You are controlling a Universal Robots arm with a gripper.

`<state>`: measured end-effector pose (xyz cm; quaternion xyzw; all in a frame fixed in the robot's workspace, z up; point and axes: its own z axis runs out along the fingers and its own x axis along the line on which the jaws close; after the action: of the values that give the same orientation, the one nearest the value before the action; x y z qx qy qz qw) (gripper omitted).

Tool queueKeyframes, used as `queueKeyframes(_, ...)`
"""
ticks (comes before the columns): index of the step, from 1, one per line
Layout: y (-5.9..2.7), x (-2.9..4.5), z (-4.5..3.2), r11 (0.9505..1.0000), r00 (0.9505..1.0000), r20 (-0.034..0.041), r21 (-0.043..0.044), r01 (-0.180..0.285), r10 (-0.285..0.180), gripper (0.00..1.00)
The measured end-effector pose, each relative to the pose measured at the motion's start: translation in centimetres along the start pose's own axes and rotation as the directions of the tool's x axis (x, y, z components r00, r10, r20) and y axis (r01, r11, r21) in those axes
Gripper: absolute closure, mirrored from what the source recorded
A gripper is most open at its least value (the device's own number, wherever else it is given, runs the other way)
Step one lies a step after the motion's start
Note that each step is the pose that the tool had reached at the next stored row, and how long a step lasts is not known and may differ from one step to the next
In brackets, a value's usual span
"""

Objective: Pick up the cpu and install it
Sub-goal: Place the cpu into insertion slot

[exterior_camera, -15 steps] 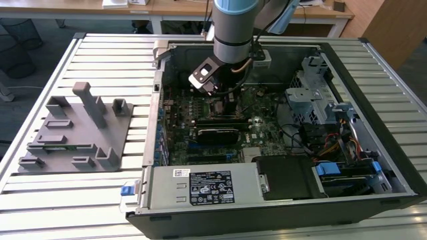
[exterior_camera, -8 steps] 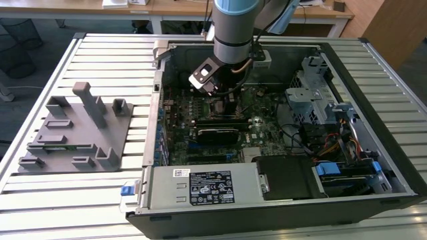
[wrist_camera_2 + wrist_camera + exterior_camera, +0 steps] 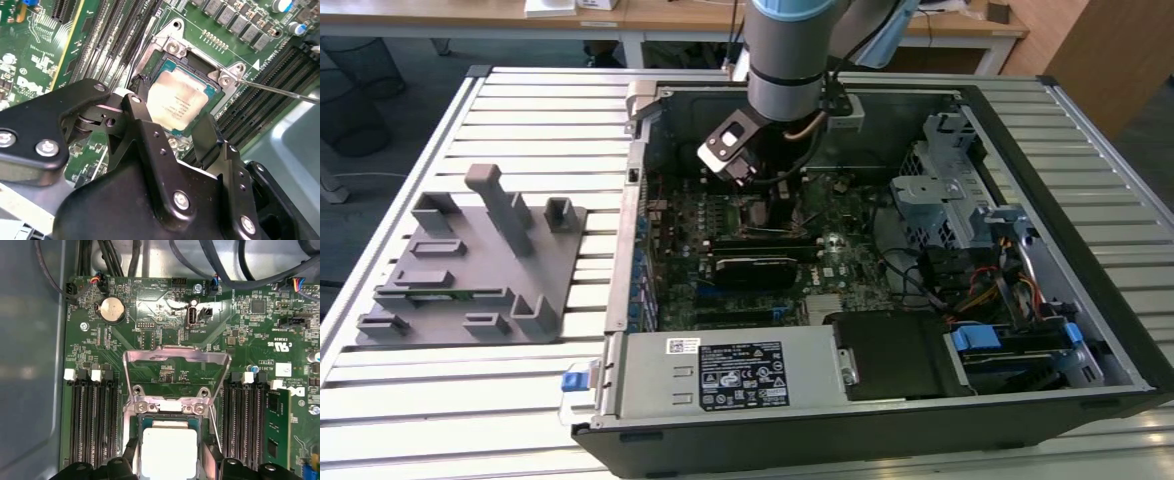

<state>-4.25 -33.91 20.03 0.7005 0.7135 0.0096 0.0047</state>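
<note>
The cpu is seen lying level within the socket of the motherboard. The board is mounted inside the open computer case, which is carried on the slatted table. Whether the chip is fully bedded or lies just proud of the contacts cannot be told.

The main risk is judged to be damage to the socket's fine contacts. This would be caused if the cpu were pressed down while shifted or turned out of its keyed position, or if 1 edge were let down ahead of the other. A 2nd risk is judged to lie in the release: if the jaws were lifted without being parted cleanly, the chip could be dragged askew or out. The load plate is swung back and the lever is unlatched, so the cpu is not clamped by anything of the socket and could be dislodged by a knock.

The 2 black jaws are set at about the cpu's width, 1 at each of 2 opposite edges. They appear not to be pinching those edges, as a gap is seen on the right side. Nothing is held. In the exterior view the arm is reached down into the case, well apart from the grey fixture on the table.
</note>
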Motion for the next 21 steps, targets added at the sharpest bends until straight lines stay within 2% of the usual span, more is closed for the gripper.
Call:
queueKeyframes(4, 0.02, 0.01, -0.83, 1.0000, 1.0000, 0.0000, 0.0028, 0.000, 0.000, 0.40)
queueKeyframes(6, 0.03, 0.01, -1.19, 1.0000, 1.0000, -0.0002, 0.0049, 0.000, 0.000, 0.53)
queueKeyframes(7, 0.03, 0.01, -1.32, 1.0000, 1.0000, -0.0002, 0.0060, 0.000, 0.000, 0.53)
queueKeyframes(9, 0.04, 0.01, -1.58, 1.0000, 1.0000, -0.0002, 0.0083, 0.000, 0.000, 0.64)
queueKeyframes(10, 0.05, 0.01, -1.73, 0.9999, 1.0000, -0.0002, 0.0102, 0.000, 0.000, 0.64)
queueKeyframes(12, 0.05, 0.02, -1.99, 0.9999, 1.0000, -0.0003, 0.0128, 0.000, 0.000, 0.76)
queueKeyframes(13, 0.06, 0.02, -2.09, 0.9999, 1.0000, -0.0003, 0.0138, 0.000, 0.000, 0.76)
queueKeyframes(15, 0.08, 0.02, -2.28, 0.9999, 1.0000, -0.0004, 0.0166, 0.000, 0.000, 0.87)
queueKeyframes(18, 0.09, 0.02, -2.60, 0.9998, 1.0000, -0.0003, 0.0206, 0.000, 0.000, 0.89)
queueKeyframes(21, 0.09, 0.02, -2.67, 0.9998, 1.0000, -0.0004, 0.0208, 0.000, 0.000, 0.89)
